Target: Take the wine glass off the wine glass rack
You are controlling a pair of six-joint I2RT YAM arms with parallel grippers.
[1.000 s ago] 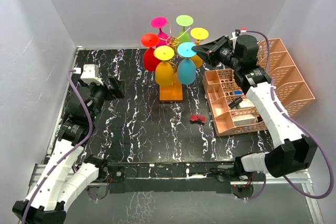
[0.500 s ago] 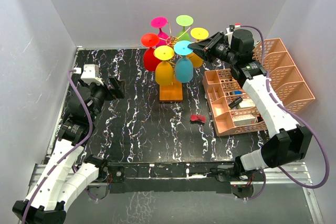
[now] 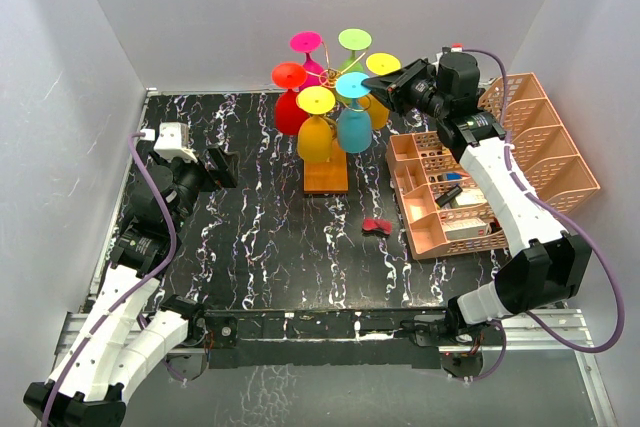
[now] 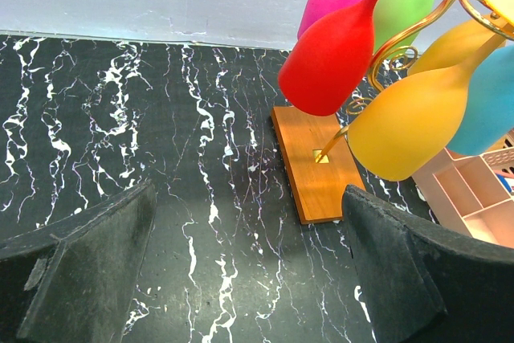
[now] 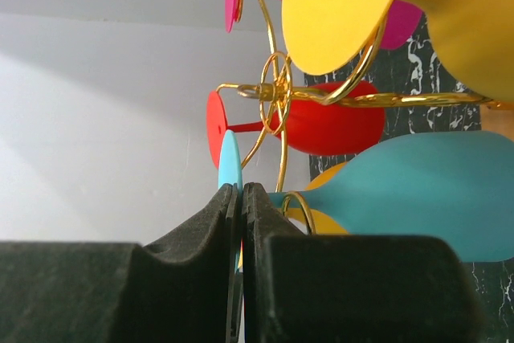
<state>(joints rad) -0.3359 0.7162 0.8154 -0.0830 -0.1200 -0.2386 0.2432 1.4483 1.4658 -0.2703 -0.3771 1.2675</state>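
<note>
**Right jaws clamped on the foot of the blue wine glass (image 3: pixel 354 128), which hangs on the wine glass rack (image 3: pixel 325 176).**

Nearer than the rack and well to its left, the left gripper (image 3: pixel 222 167) hovers above the black marbled surface (image 3: pixel 250 247) with its jaws wide apart, holding nothing. A small red object (image 3: pixel 377 226) lies on the surface just in front and to the right of the rack's wooden base. A peach lattice organiser (image 3: pixel 560 162) stands to the rack's right. The rack stands upright, with six coloured glasses hanging bowl-down from its gold scroll arms. The blue wine glass hangs at the rack's front right, beside a yellow glass (image 3: pixel 317 137). The right gripper (image 5: pixel 241 190) reaches in at the rack's top from the right. Its jaws are almost together, with the thin blue foot disc pinched between the pads (image 5: pixel 201 222).
</note>
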